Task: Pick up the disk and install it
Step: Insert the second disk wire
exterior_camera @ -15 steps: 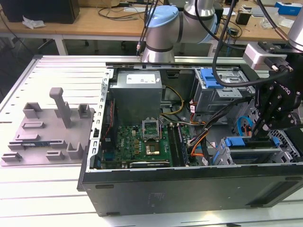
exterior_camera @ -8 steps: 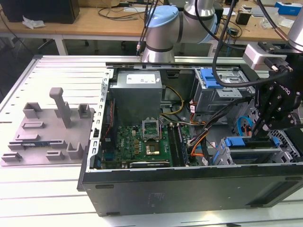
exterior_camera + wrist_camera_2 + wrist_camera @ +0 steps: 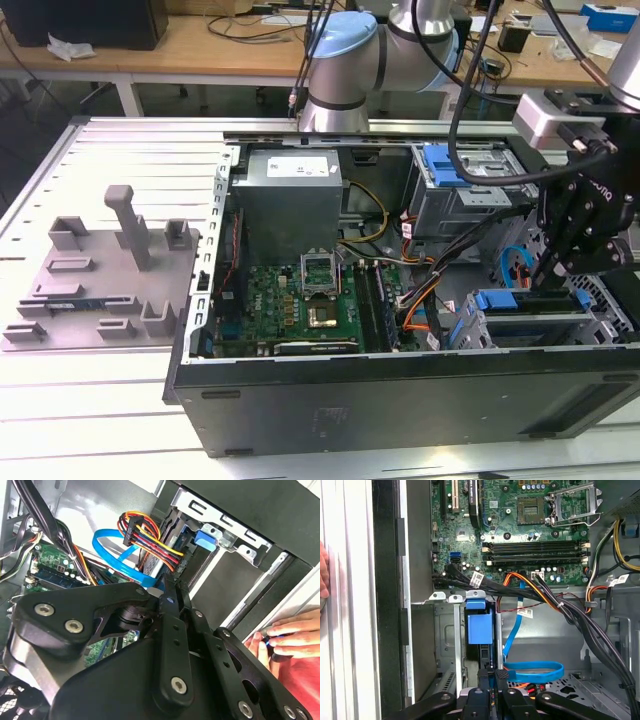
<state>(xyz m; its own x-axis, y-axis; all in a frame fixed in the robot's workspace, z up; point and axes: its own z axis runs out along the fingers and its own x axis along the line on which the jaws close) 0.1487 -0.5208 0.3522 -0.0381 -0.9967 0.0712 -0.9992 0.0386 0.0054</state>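
My arm point(image 3: 400, 40) has silver tubes with light-blue joint caps; the gripper point(image 3: 167, 600) is black with silver screws.

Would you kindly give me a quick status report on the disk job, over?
Pincer low over drive cage, at disk's edge; grip unclear. Disk looks slotted on edge in cage. Blue cable alongside; hand at case wall.

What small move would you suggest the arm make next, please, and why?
Probably a short, slow push along the slot to seat the disk. In the first wrist view its blue carrier appears to stand in the silver cage, in line with the gripper, and a blue cable loops close beside, so go gently.
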